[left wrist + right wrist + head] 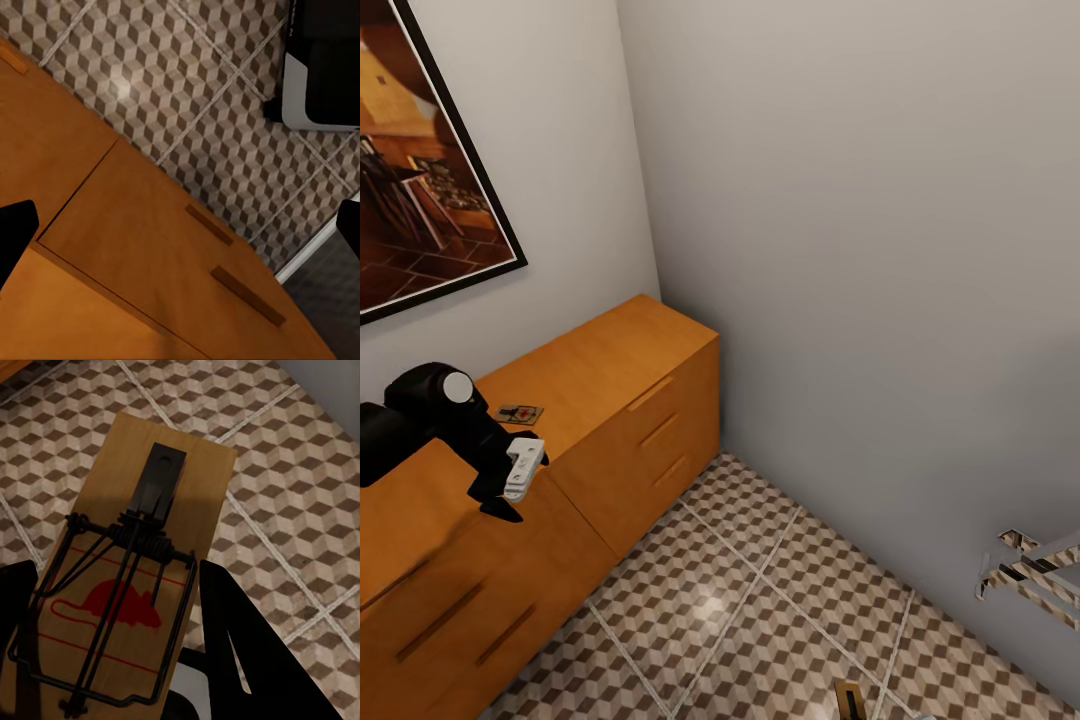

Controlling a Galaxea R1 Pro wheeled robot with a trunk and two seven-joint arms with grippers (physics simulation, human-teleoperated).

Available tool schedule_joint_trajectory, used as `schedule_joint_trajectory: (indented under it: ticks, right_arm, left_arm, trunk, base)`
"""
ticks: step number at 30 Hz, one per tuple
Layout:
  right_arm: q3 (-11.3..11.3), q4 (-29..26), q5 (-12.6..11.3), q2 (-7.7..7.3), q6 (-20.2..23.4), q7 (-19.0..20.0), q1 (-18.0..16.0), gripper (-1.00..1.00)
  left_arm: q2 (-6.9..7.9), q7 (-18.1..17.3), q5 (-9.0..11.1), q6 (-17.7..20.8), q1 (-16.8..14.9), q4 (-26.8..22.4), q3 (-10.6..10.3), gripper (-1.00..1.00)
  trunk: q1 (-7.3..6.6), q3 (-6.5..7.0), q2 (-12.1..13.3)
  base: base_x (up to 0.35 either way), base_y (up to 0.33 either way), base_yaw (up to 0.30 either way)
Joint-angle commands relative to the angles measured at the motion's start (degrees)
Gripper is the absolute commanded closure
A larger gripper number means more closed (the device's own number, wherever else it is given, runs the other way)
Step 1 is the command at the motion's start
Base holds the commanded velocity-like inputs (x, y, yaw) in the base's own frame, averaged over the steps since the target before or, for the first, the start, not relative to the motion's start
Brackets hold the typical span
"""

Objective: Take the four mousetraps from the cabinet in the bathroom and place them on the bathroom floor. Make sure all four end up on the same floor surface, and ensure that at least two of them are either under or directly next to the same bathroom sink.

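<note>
Two mousetraps in sight. One mousetrap [127,585]: tan wooden board, black wire spring and bar, red mouse outline with red lines, clamped between the dark fingers of the right pincer [112,660], above the bathroom floor [285,472]. A second mousetrap [520,413] flat on top of the cabinet [610,360], near the left pincer [510,490]. Left pincer spread apart and empty, over the cabinet's edge. One orange-brown cabinet with slim bar handles, against a pale wall in the corner. Cube-patterned brown, beige and white tiles, pale grout. One dark-framed picture [420,160] above the cabinet.
</note>
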Motion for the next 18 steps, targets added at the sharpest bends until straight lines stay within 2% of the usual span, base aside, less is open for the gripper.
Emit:
schedule_joint_trajectory:
  ticks: [1, 10, 18]
  right_arm:
    - [0.37, 0.04, -0.66, -0.02, -0.14, 0.27, -0.04, 1.0]
    - [0.37, 0.04, -0.68, -0.02, -0.1, 0.27, -0.04, 1.0]
    - [0.37, 0.06, -0.72, -0.02, -0.07, 0.27, -0.04, 1.0]
  left_arm:
    - [0.12, -0.25, -0.23, 0.61, -0.11, -0.18, -0.14, -1.0]
    - [1.06, -0.25, -0.19, 0.6, -0.11, -0.8, 0.05, -1.0]
    - [1.33, -0.25, -0.19, 0.63, -0.11, -1.2, 0.14, -1.0]
  trunk:
    - [0.03, -0.1, -0.1]
    - [0.03, -0.1, -0.1]
    - [0.03, -0.1, -0.1]
  base:
    - [0.0, 0.0, 0.0]
    - [0.0, 0.0, 0.0]
    - [0.0, 0.0, 0.0]
